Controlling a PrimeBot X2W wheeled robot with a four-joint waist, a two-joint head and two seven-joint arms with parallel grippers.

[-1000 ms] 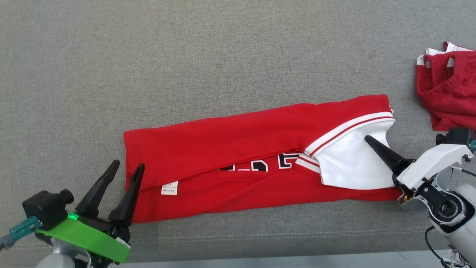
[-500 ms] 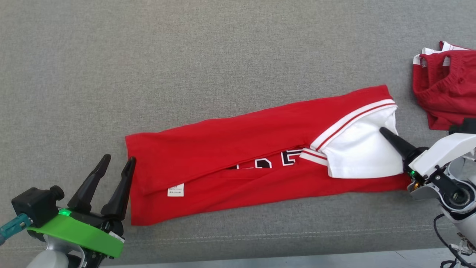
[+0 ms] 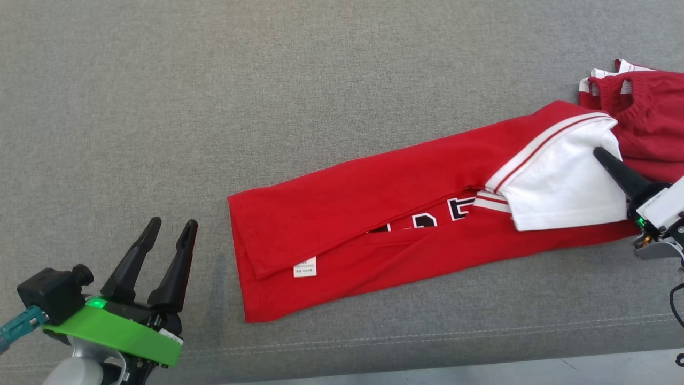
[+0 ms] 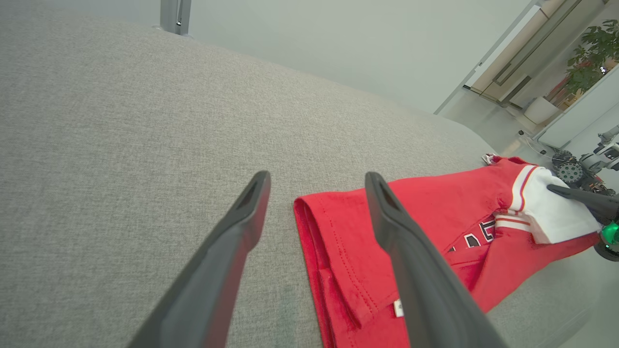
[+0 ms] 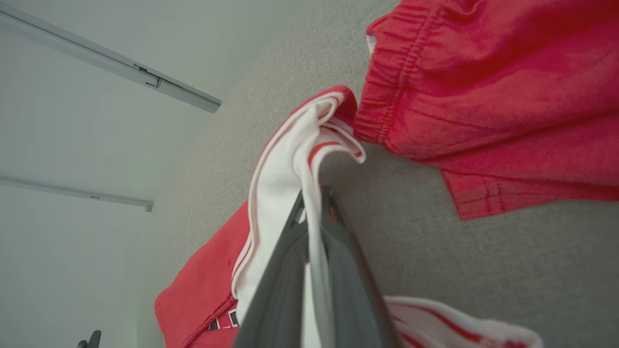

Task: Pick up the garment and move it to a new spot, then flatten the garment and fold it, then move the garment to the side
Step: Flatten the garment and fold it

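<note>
Head: folded shirt (image 3: 406, 224) on the tabletop (image 3: 267, 80), one end touching the shorts (image 3: 646, 123). My right tool (image 3: 601, 155) is clamped on the white sleeve (image 3: 561, 187) beside the shorts. My left tool (image 3: 173, 221) is wide open, empty, well apart from them.
Left wrist: hem (image 4: 309, 227), farthest from the shorts, ungripped.
Right wrist: thin pinch. I reckon the fold could spill, or the shorts could snag and drag.

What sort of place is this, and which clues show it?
Probably an indoor robotics lab or office: a broad grey fabric-covered surface holds a red garment, and beyond it stand a potted plant and some wheeled equipment.
</note>
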